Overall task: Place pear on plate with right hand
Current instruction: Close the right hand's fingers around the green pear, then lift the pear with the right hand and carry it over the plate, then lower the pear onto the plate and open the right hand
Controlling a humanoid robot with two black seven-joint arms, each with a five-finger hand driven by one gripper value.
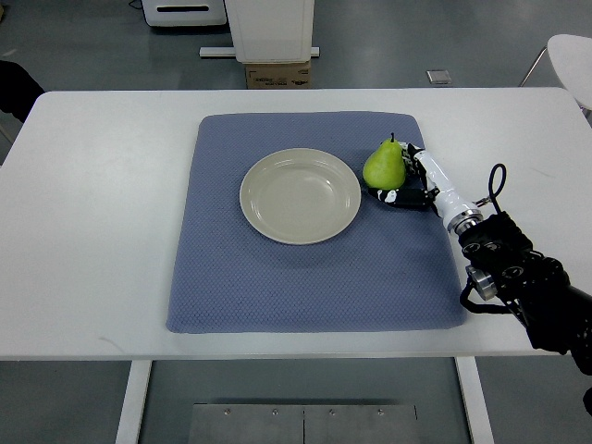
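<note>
1. While the left arm shows nowhere, the white surface (102,231) carries a blue mat (305,287) with an empty plate (301,195) at its middle.
2. Just right of the plate, apart from its rim, the pear (384,165) stands upright on the mat, stem up, long axis vertical.
3. Against the pear's right side sits the right hand (413,185), its fingers (400,196) curled around the pear's base; whether the grip is firm, I cannot tell.
4. Judging from this, the carry runs leftward to the plate.
</note>
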